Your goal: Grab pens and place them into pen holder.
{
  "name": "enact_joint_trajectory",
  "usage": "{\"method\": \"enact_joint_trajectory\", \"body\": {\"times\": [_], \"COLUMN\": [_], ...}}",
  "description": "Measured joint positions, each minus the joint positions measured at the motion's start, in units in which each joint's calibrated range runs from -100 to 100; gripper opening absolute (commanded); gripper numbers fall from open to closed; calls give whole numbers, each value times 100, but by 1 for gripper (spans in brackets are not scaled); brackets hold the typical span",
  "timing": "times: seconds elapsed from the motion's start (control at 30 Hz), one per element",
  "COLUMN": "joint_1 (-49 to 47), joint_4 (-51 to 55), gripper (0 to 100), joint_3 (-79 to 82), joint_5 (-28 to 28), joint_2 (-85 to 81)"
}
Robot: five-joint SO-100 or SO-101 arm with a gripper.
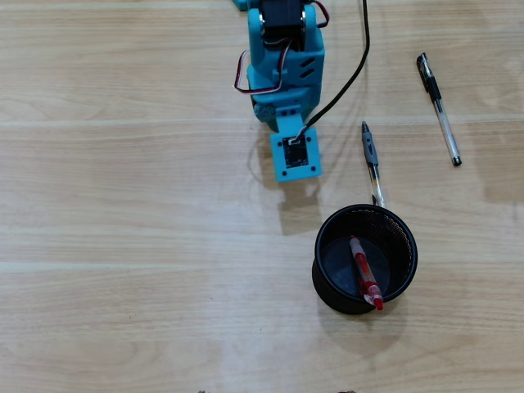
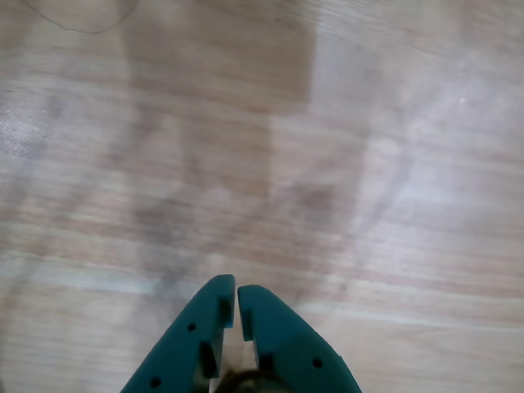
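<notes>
Gripper [image 2: 236,304] pressed together and empty above bare table [image 1: 123,205]; nearest loose pen [image 1: 372,160] just right in overhead view, long axis running toward the pen holder [image 1: 365,258].

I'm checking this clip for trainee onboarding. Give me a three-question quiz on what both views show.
1. True or false: the red pen lies inside the pen holder.
2. How many pens lie on the table outside it? A) one B) two C) three
3. In the wrist view, is the gripper holding anything?

Key: 1 true. 2 B: one pen beside the holder's rim, another pen farther right. 3 No; its jaws are nearly closed with nothing between them.
</notes>
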Motion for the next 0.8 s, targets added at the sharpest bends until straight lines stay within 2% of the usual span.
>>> {"method": "enact_joint_trajectory", "body": {"times": [0.17,0.8], "joint_1": [-34,-220], "joint_4": [9,52], "gripper": [2,2], "joint_3": [-496,-2736], "joint_5": [250,527], "joint_2": [0,8]}}
